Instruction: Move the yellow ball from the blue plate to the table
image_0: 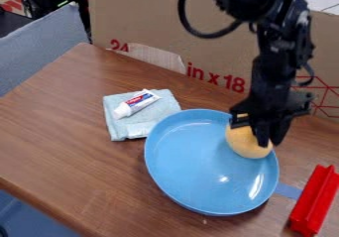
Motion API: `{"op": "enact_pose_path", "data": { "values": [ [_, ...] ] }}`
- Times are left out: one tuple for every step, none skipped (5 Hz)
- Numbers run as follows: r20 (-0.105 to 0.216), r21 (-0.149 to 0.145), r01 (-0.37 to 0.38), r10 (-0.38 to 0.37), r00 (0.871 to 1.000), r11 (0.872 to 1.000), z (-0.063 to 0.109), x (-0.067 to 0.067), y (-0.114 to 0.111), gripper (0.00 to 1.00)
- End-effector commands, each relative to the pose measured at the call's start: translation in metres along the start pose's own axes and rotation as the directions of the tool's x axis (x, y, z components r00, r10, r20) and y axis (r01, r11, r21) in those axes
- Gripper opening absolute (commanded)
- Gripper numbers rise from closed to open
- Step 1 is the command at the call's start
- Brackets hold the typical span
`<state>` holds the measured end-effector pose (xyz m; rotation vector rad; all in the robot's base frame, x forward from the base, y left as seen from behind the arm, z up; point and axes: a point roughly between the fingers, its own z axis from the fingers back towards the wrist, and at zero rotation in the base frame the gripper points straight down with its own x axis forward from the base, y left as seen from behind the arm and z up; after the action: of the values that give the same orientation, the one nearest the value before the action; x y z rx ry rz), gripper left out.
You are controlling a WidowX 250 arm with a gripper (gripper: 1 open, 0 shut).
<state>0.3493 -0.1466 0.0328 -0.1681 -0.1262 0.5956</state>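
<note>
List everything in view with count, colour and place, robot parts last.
ball: one, yellow-orange, on the plate's right side, beside the gripper's fingers
plate: one, light blue, front centre of the table
cloth: one, pale blue-green, folded, left of the plate
tube: one, white with red label, lying on the cloth
block: one, red, right edge of the table
cardboard box: one, brown with red print, behind the plate
table: one, brown wood
arm: one, black, reaching down over the plate
gripper: one, black, at the ball
</note>
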Motion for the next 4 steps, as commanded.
{"op": "enact_pose_path", "data": {
  "values": [
    [0.014,-0.041,-0.013,0.013,1.000,0.999,0.027,-0.002,0.001,0.00],
    [-0.003,-0.060,-0.028,0.028,1.000,0.998,0.045,0.005,0.006,0.00],
    [-0.032,-0.170,-0.079,0.075,0.997,0.982,0.092,0.011,0.010,0.00],
    [-0.025,-0.220,-0.114,0.111,0.994,0.969,0.126,0.017,0.031,0.00]
  ]
}}
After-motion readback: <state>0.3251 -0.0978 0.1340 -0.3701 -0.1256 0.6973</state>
